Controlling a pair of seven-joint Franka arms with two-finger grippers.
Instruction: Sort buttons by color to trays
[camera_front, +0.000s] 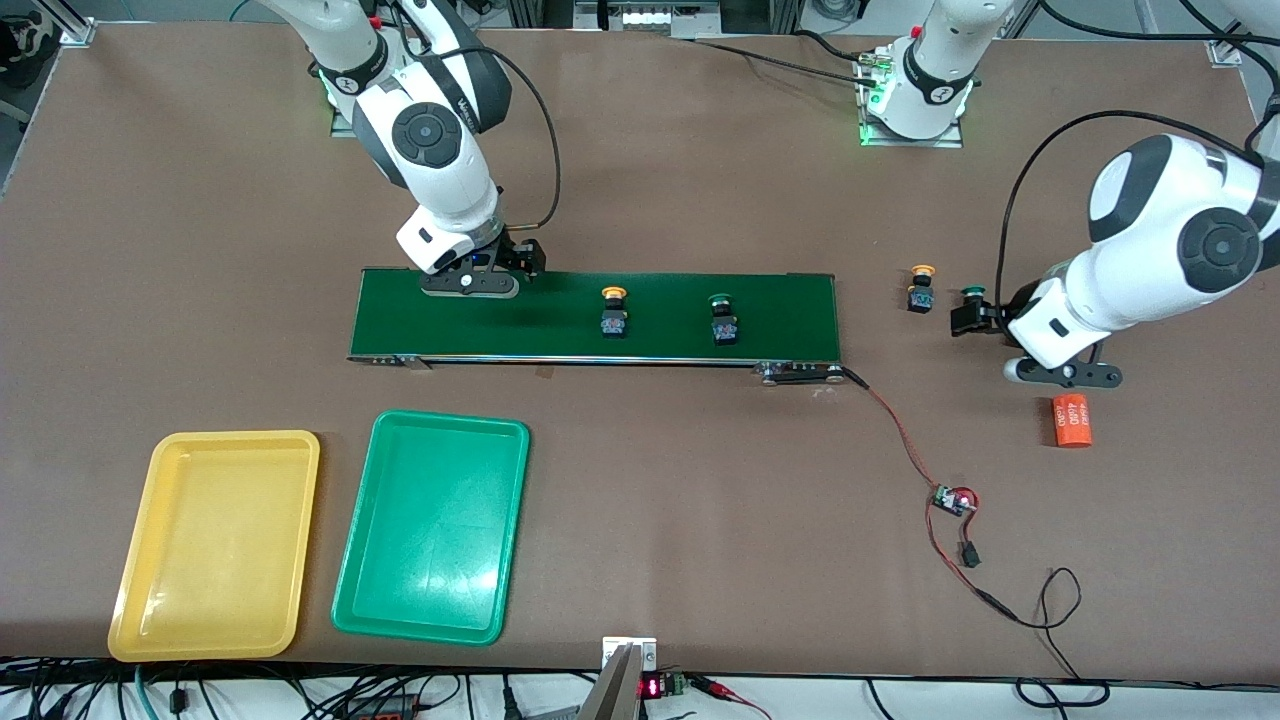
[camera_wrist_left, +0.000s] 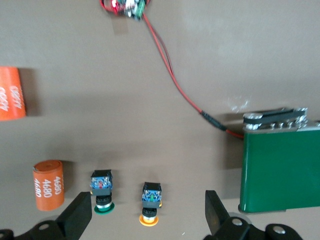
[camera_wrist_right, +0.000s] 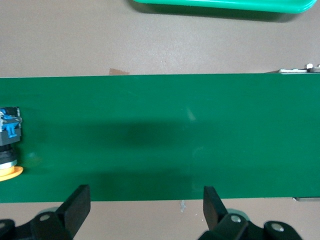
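Observation:
Two buttons stand on the dark-green belt (camera_front: 540, 310): a yellow-capped one (camera_front: 613, 312) and a green-capped one (camera_front: 723, 320). Two more stand on the table off the belt's end toward the left arm: a yellow-capped one (camera_front: 921, 288) (camera_wrist_left: 151, 200) and a green-capped one (camera_front: 972, 293) (camera_wrist_left: 102, 192). My left gripper (camera_front: 968, 318) (camera_wrist_left: 147, 217) is open high above the table, touching neither. My right gripper (camera_front: 522, 260) (camera_wrist_right: 145, 210) hangs open and empty over the belt's other end. The yellow tray (camera_front: 215, 545) and green tray (camera_front: 432, 525) lie empty, nearer the camera than the belt.
An orange cylinder (camera_front: 1071, 420) (camera_wrist_left: 48, 184) lies below the left arm's hand; the left wrist view shows a second one (camera_wrist_left: 10, 94). A small circuit board (camera_front: 950, 498) with red wires (camera_front: 900, 430) runs to the belt's end roller (camera_front: 800, 372).

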